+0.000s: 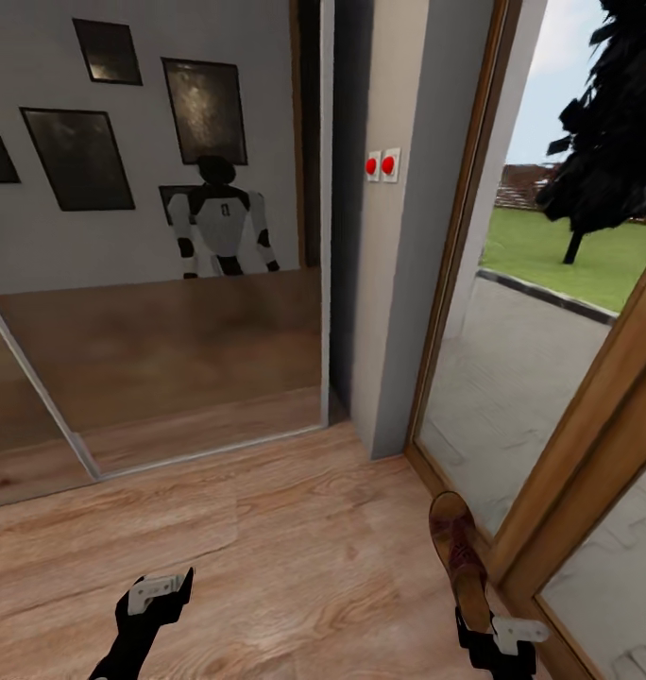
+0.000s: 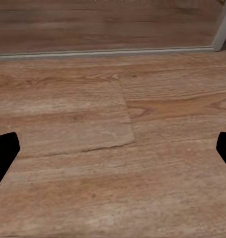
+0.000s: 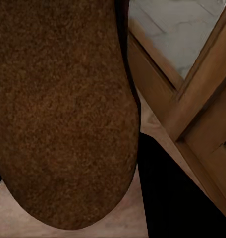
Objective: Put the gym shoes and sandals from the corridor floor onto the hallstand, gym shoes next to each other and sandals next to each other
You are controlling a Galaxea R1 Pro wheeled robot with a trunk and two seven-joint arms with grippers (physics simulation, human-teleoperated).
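the floor (image 1: pixel 266 529) was light brown wood-grain plank, with a plank joint plain in the left wrist view. along the far left stood a mirrored sliding door (image 1: pixel 162 368) in a pale metal frame, and its glass gave back a grey wall hung with dark framed pictures (image 1: pixel 77 156). beside it a grey wall pillar (image 1: pixel 394 283) carried two red buttons (image 1: pixel 381 166) on a white plate. to the right a wooden-framed glass door (image 1: pixel 550 444), or perhaps a window, looked out on paving, green lawn (image 1: pixel 587 255), a dark tree (image 1: pixel 611 123) and pale daylight sky.
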